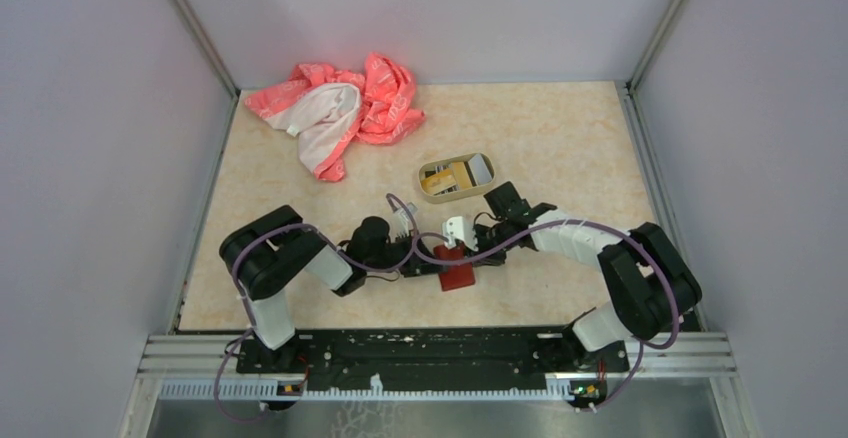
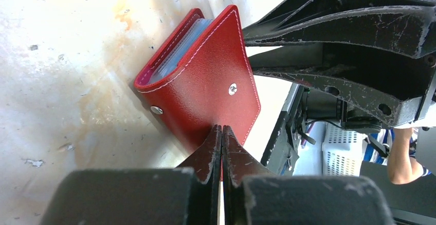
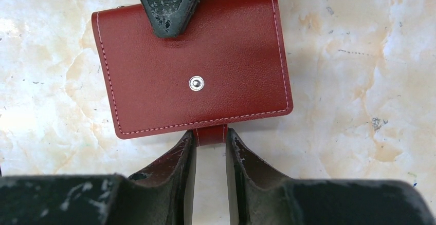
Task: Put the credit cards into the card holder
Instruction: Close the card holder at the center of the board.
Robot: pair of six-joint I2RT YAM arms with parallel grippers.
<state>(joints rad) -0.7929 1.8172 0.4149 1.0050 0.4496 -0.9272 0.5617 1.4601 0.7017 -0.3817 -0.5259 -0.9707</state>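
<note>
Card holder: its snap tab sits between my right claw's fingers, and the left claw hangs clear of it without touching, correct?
Not quite. The left claw is not clear of the card holder: the left wrist view shows it shut, its tips pressing on the holder's cover. The rest stands: the snap tab sits between the right claw's fingers.

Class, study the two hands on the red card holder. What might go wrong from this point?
1. The left hand only presses its shut fingertips on the cover of the card holder, so any pull from the other side may slide the holder out from under them.
2. The right hand brackets just the small snap tab. Its fingers may slip off the tab, or tug the holder askew.
</note>
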